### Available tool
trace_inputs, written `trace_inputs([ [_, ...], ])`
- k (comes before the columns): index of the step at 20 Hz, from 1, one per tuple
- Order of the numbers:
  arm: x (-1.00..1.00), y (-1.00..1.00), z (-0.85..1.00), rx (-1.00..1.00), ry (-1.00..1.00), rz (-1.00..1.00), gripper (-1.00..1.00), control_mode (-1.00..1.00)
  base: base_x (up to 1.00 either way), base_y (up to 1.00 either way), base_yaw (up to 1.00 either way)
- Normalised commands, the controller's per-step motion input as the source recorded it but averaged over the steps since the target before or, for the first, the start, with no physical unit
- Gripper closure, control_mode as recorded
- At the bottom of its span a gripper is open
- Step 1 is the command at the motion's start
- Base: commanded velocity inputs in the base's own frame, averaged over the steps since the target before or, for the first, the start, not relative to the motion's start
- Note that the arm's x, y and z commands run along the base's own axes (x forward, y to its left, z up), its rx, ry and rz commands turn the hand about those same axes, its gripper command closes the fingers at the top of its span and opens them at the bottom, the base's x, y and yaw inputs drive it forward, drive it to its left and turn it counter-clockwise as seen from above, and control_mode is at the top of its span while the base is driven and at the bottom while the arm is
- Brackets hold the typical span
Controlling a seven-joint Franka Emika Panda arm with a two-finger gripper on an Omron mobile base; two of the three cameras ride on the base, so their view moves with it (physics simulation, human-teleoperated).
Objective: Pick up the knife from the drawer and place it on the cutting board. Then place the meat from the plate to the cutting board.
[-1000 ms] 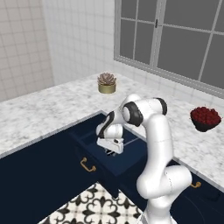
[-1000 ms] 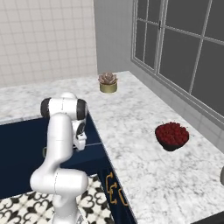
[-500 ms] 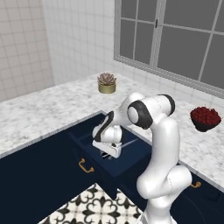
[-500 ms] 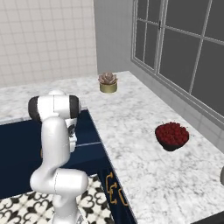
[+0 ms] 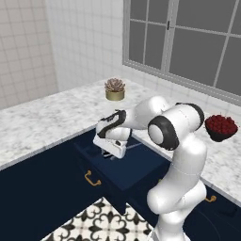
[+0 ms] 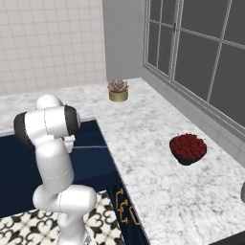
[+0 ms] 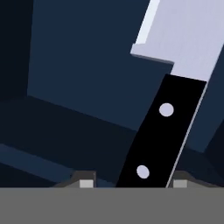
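While the gripper (image 7: 133, 183) is closed on the knife (image 7: 168, 109) from the drawer (image 5: 127, 172), the knife is already moving with it.

The white arm with dark joints (image 5: 176, 155) is seen bent forward and down, its two-finger gripper (image 5: 111, 154) lowered into the open dark navy-blue drawer box (image 5: 123, 172), whose front carries a small curved gold handle (image 5: 92, 179). A thin silver-grey blade (image 5: 133, 147) is seen just beside the hand, over the drawer; the jaws are closed on the knife's black handle. On the white-grey marble counter (image 5: 42, 122), a small potted succulent in a gold pot (image 5: 114, 89) is noted near the window, and a dark bowl of red fruit (image 5: 220, 127) well apart to the right.
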Motion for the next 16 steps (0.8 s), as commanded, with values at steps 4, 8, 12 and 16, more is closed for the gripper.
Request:
trace_inputs([
  [4, -0.15, 0.80, 0.77, 0.16, 0.08, 0.06, 1.00, -1.00, 0.00, 0.00, 0.00],
  [8, -0.24, 0.94, 0.53, 0.01, 0.08, 0.20, 1.00, -1.00, 0.00, 0.00, 0.00],
  [12, -0.40, 0.60, 0.49, -0.06, -0.02, 0.15, 1.00, -1.00, 0.00, 0.00, 0.00],
  [16, -0.38, 0.01, 0.53, -0.28, -0.12, 0.21, 1.00, -1.00, 0.00, 0.00, 0.00],
])
